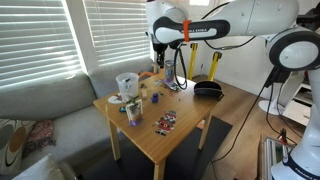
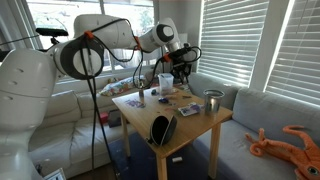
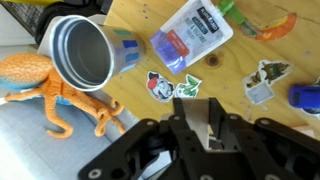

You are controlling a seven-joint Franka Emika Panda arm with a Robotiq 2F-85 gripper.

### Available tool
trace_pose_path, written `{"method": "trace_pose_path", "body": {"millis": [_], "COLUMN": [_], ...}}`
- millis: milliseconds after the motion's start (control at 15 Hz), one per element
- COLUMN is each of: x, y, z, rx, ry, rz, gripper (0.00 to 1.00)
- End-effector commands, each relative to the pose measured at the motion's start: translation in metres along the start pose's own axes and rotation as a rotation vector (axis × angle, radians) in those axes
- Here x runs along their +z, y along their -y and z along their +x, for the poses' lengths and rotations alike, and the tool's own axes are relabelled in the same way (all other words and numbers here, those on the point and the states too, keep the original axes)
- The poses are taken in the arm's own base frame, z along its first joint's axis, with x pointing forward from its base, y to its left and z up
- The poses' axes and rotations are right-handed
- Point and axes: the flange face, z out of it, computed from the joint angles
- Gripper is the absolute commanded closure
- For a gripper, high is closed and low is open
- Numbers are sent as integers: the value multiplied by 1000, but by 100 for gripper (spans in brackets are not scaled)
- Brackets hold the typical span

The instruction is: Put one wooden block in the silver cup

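I hold the gripper (image 3: 210, 120) over the table (image 3: 230, 58), and its fingers pinch a small pale wooden block (image 3: 212, 130). The silver cup (image 3: 85, 50) stands upright near the table edge, apart from the gripper. An orange octopus toy (image 3: 55, 92) lies below that edge.

The silver cup (image 3: 85, 52) stands at the worktop's (image 1: 192, 112) edge, mouth open upward with nothing over it, so the drop from above is free. Flat stickers (image 3: 165, 85) and a printed packet (image 3: 195, 28) beside it lie low and block little. In an exterior view a taller clear container (image 1: 126, 82) rises at the far left, a black object (image 1: 207, 89) crowds the far right corner, and the near right stretch looks bare.
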Motion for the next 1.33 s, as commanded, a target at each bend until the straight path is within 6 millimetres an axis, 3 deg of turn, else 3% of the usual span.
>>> {"method": "trace_pose_path", "body": {"millis": [0, 333, 467, 667, 1000, 1267], "x": [-47, -55, -48, -20, 23, 27], "y": [-38, -96, -117, -140, -121, -114], "z": [-31, -65, -72, -76, -80, -86], "rx": [187, 449, 551, 667, 699, 782], "ry": [-67, -152, -209, -255, -42, 37], "rz": [-46, -101, -114, -79, 2, -32], "gripper": [93, 93, 93, 93, 93, 93]}}
